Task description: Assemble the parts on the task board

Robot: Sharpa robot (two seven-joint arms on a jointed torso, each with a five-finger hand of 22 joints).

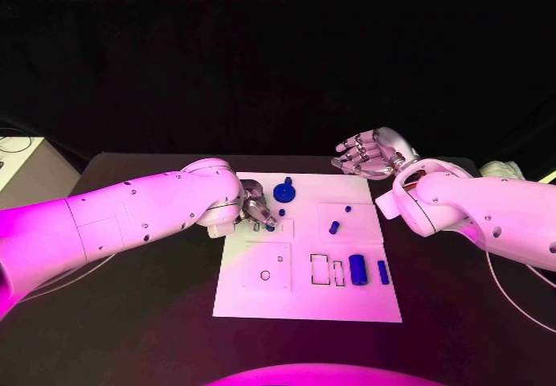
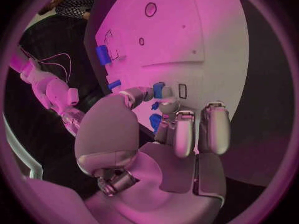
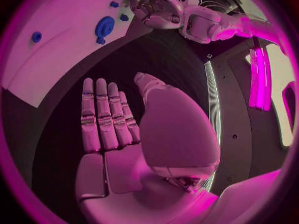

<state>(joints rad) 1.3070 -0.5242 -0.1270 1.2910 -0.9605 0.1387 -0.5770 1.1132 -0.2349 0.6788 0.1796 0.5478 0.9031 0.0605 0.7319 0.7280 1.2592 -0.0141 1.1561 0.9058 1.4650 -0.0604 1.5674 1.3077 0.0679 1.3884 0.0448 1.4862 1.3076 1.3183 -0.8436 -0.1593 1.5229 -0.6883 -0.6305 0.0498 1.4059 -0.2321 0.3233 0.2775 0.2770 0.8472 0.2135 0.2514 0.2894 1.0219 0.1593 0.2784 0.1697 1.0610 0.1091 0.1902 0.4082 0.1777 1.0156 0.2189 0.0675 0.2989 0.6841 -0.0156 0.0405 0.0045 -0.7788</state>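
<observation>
Two blue cylindrical parts (image 1: 369,271) lie side by side in the near right section of the white rectangular task board (image 1: 348,310), beside a pair of empty rectangular slot outlines (image 1: 327,270). You will find this board flat in the middle of the black desk (image 1: 151,322). Further in, a small blue peg (image 1: 333,227) stands in the right middle panel of the board. At the left middle, the silver left hand (image 1: 257,206) reaches over the board edge, and in the left wrist view its fingertips (image 2: 167,106) pinch a small blue part (image 2: 158,90) above the board surface. Beyond it, a round blue disc-shaped part (image 1: 284,193) rests near the board's far edge. Past the far right corner, the silver right hand (image 1: 366,153) hovers over the desk, released, fingers extended and grasping nothing.
</observation>
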